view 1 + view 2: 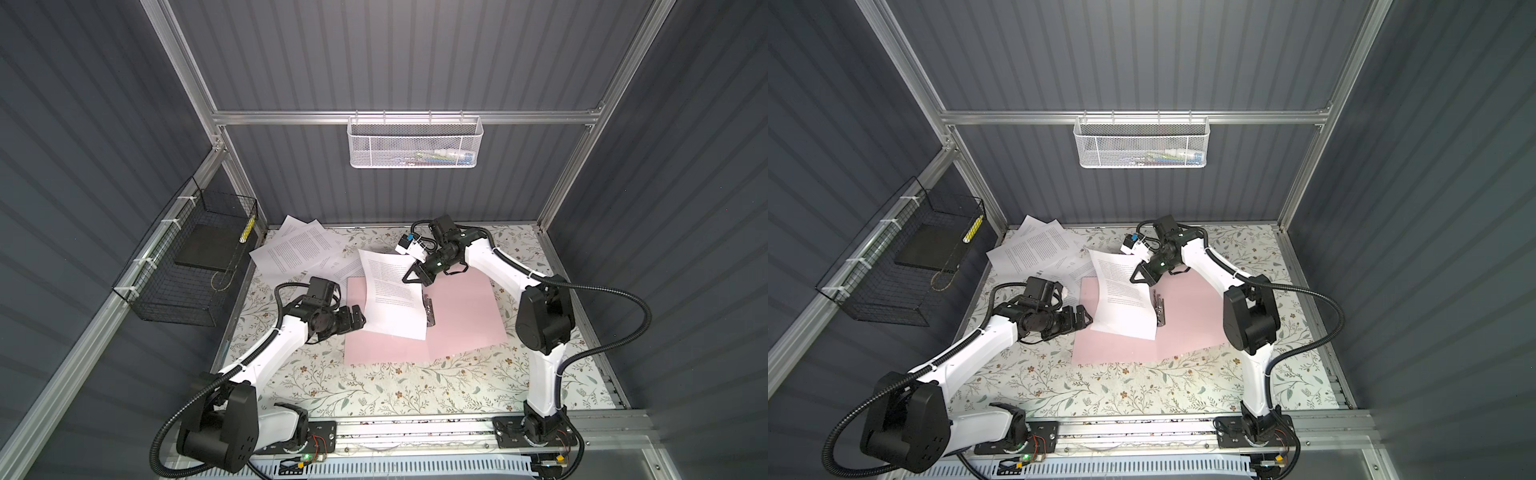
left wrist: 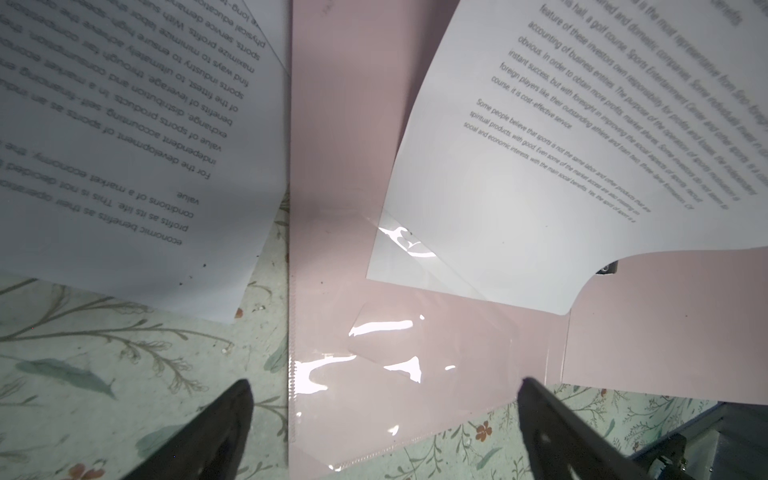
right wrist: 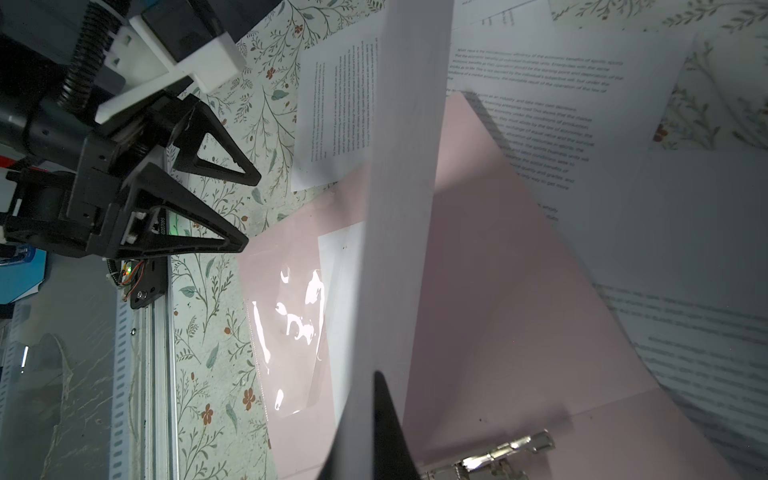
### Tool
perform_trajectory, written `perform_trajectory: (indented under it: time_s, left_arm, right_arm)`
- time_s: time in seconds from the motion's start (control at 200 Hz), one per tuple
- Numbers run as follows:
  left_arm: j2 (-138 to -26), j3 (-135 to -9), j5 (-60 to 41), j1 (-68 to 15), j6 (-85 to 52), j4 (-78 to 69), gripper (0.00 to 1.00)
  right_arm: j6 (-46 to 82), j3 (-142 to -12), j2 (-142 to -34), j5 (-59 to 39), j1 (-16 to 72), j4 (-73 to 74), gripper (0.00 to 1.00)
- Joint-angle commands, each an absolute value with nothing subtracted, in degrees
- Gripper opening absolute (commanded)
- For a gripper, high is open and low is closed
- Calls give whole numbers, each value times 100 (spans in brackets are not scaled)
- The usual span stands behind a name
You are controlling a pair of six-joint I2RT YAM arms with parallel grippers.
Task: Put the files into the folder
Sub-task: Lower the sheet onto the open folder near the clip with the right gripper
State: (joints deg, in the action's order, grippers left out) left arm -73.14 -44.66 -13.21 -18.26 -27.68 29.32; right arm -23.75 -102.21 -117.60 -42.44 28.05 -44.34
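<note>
Counts: 1 folder (image 1: pixel 465 316) (image 1: pixel 1192 320), pale pink, open flat mid-bench on the floral bench (image 1: pixel 374 390), w/ 1 metal clip (image 1: pixel 428 309) (image 3: pixel 498 455) along the spine. 1 clear pocket (image 2: pixel 374 353) sits in a corner of its left half.

1 held sheet (image 1: pixel 390 299) (image 1: pixel 1121 299) lies over that left half. Its far corner is raised and its near corner looks tucked under the pocket.

Loose files (image 1: pixel 297 251) (image 1: pixel 1034 249): at least 3, fanned and overlapping at the back-left of the bench, one touching the folder's far-left corner. Overlap hides the exact no.

2 arms. Right jaws are pressed together, pinching the held sheet's far right corner. In the right wrist view the paper (image 3: pixel 407 166) rises edge-on into them. Left jaws are spread wide w/ nothing between, low just beside the folder's left edge.

2 baskets: white mesh basket (image 1: pixel 413 143) on the back rail, and black wire basket (image 1: pixel 187 291) on the left wall w/ 1 dark slab (image 1: pixel 205 245) inside.

Writing, left wrist view: the held sheet (image 2: pixel 561 187) reads "Some people believe that sports is not the same labor…" and "course, it is cost-effective service". A loose sheet (image 2: pixel 124 145), upside down, reads "conditions of a market economy", "independent accounting, self-financing" and "value". No brand names legible.
</note>
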Motion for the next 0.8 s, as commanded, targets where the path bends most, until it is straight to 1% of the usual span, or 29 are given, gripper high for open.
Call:
perform_trajectory:
  time_s: [0.0, 0.145, 0.325, 0.575, 0.795]
  left_arm:
    - [-7409, -4326, -1453, -1791, -2796, 2898, 100]
    - [-7486, -4289, -1482, -1789, -2800, 2827, 100]
    - [-7567, -4324, -1532, -1793, -2798, 2784, 100]
    - [-7585, -4342, -1495, -1793, -2772, 2786, 100]
    - [-7646, -4429, -1500, -1793, -2734, 2791, 100]
  right_arm:
    - [-2141, -10117, -11837, -4498, 2854, -4214, 0]
    - [-2133, -10245, -11999, -4621, 2858, -4166, 0]
    - [-2146, -10954, -12498, -4799, 2856, -4550, 0]
    - [-2253, -10746, -12632, -4951, 2964, -4635, 0]
    - [-2834, -10758, -12622, -5065, 2934, -5312, 0]
